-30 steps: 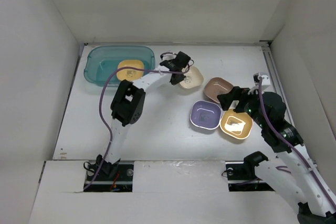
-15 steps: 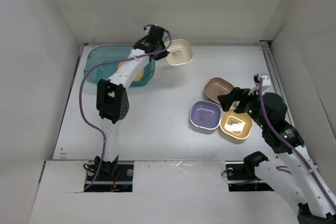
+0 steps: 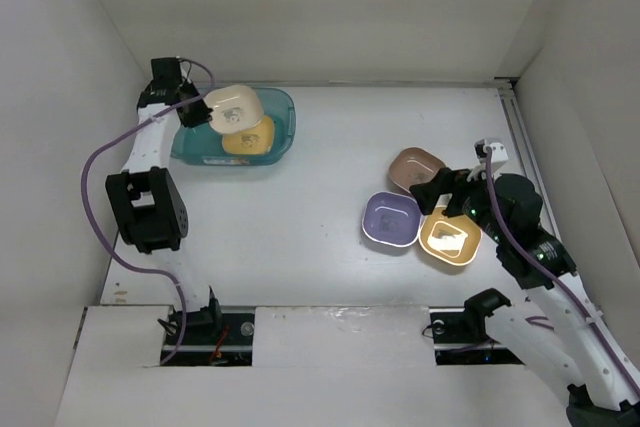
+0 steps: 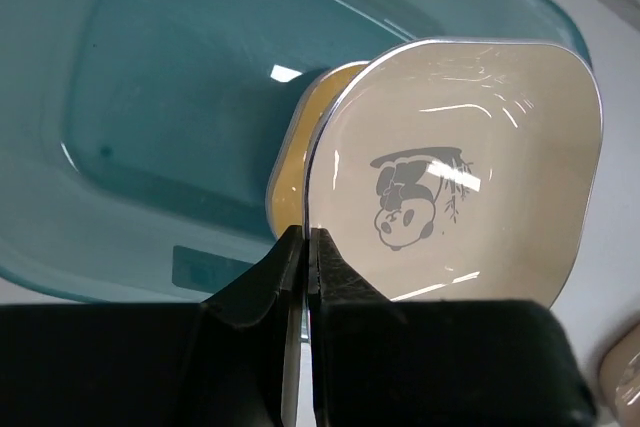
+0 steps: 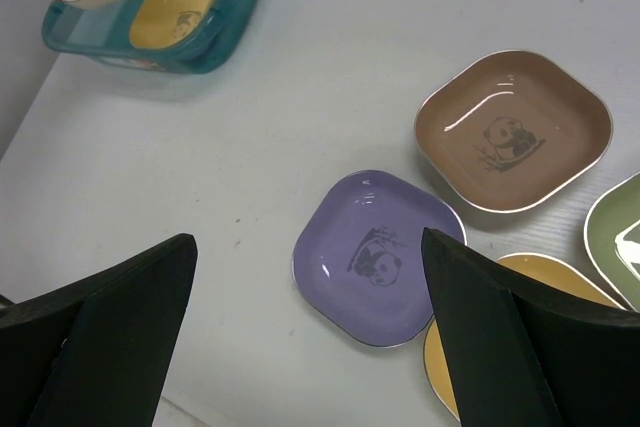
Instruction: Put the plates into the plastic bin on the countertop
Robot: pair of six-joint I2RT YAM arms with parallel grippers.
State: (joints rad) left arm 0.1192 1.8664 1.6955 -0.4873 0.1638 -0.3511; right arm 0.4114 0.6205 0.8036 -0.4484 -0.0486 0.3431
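Observation:
My left gripper [image 3: 203, 113] is shut on the rim of a cream plate [image 3: 232, 107] and holds it tilted above the teal plastic bin [image 3: 285, 112] at the back left of the countertop [image 3: 300, 247]. The left wrist view shows the black jaws [image 4: 308, 239] pinching the cream plate [image 4: 470, 177] by its edge. A yellow plate [image 4: 290, 162] lies in the bin [image 4: 170, 77]. My right gripper [image 5: 308, 247] hangs open over the purple plate [image 5: 380, 257], holding nothing. Next to it lie a brown plate [image 5: 512, 132] and a yellow plate [image 5: 436, 367].
White walls close the countertop on the left, back and right. A light green plate [image 5: 615, 232] peeks in at the right edge of the right wrist view. In the top view the purple [image 3: 390, 219], brown [image 3: 415, 169] and yellow [image 3: 450, 237] plates cluster by my right gripper [image 3: 437, 197].
My left arm has swung left with the cream plate, from the middle of the countertop to over the bin. The right arm has barely moved.

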